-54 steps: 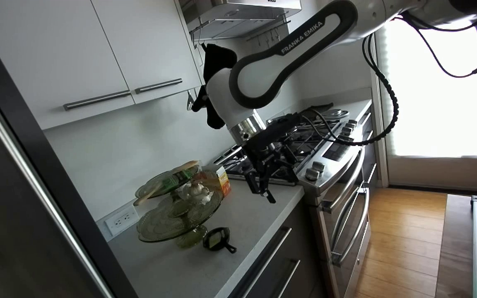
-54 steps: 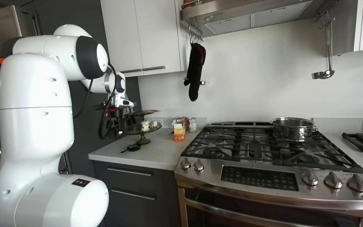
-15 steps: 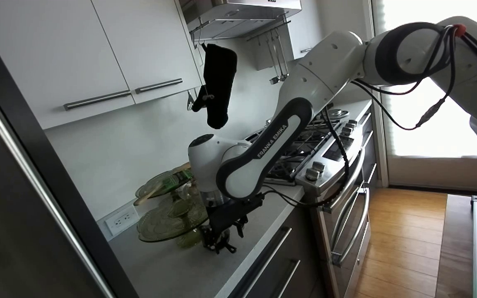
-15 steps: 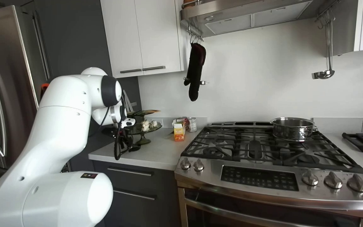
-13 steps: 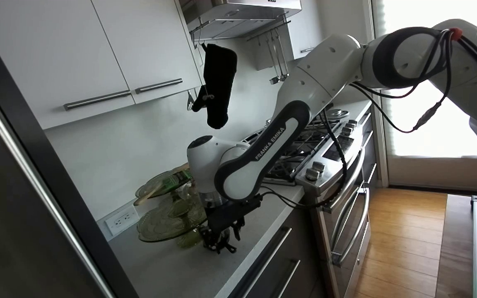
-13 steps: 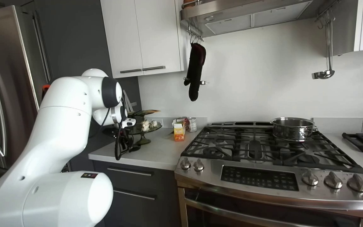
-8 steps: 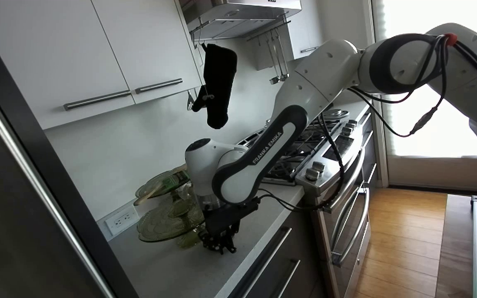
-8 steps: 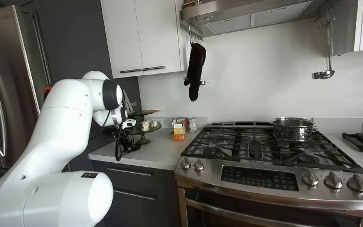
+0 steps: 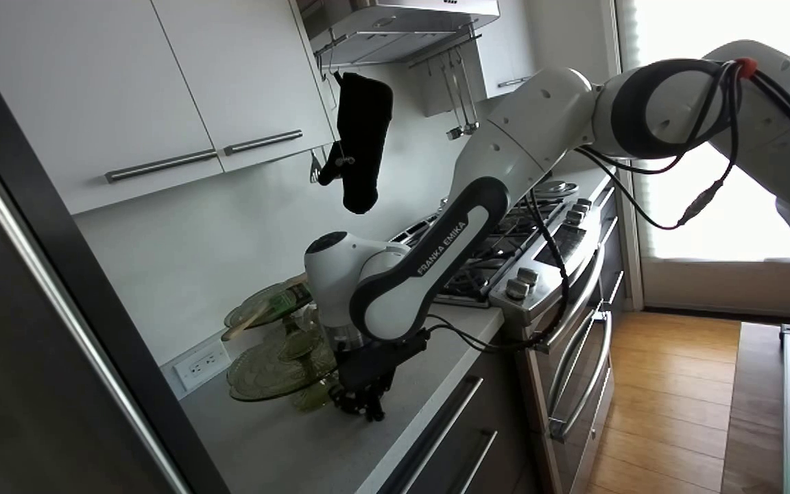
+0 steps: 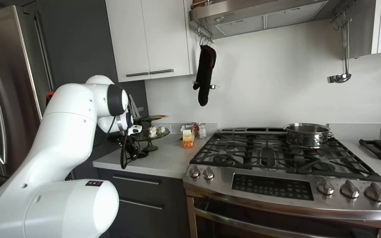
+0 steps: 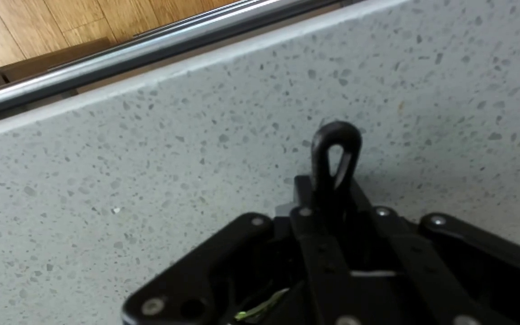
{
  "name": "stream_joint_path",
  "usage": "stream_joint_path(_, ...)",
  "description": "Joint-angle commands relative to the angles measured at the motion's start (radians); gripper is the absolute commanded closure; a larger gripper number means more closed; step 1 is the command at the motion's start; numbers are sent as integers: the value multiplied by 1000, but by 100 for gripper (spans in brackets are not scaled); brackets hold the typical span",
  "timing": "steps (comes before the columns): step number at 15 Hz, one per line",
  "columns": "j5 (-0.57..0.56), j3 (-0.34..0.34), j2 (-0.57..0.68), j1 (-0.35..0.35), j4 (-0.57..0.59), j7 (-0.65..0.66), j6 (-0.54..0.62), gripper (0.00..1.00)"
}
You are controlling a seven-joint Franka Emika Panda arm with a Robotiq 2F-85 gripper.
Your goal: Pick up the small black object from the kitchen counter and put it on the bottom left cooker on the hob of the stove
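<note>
The small black object (image 11: 320, 164) shows in the wrist view as a looped handle poking out between the fingertips, its rest hidden by the jaws. My gripper (image 11: 332, 194) is shut on that handle, low at the kitchen counter (image 11: 106, 189). In an exterior view the gripper (image 9: 366, 405) points down beside the glass stand's foot. Part of the small black object (image 10: 143, 154) also shows behind the arm's cable in an exterior view. The stove (image 10: 218, 180) stands along the counter. On its hob, the bottom left cooker (image 10: 224, 159) lies under black grates, nothing on it.
Close beside the gripper rises a tiered green glass stand (image 9: 268, 374). An orange carton (image 10: 188, 139) and a can (image 10: 202, 131) sit near the wall. A steel pot (image 10: 306, 136) occupies a back burner. A black mitt (image 10: 205, 76) hangs above the counter.
From up near the stove, my gripper has come down to the counter over the small black object. During the last second its fingers closed and the arm sank slightly.
</note>
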Motion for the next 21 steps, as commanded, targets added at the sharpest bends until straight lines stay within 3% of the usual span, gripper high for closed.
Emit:
stream_joint_path(1, -25, -29, -23, 25, -20, 49, 4, 95)
stream_joint_path(11, -26, -59, -194, -4, -242, 216, 82, 95)
stream_joint_path(16, -28, -69, -322, -72, -407, 259, 124, 95)
stream_joint_path(21, -43, -64, -441, -167, -524, 210, 109, 95)
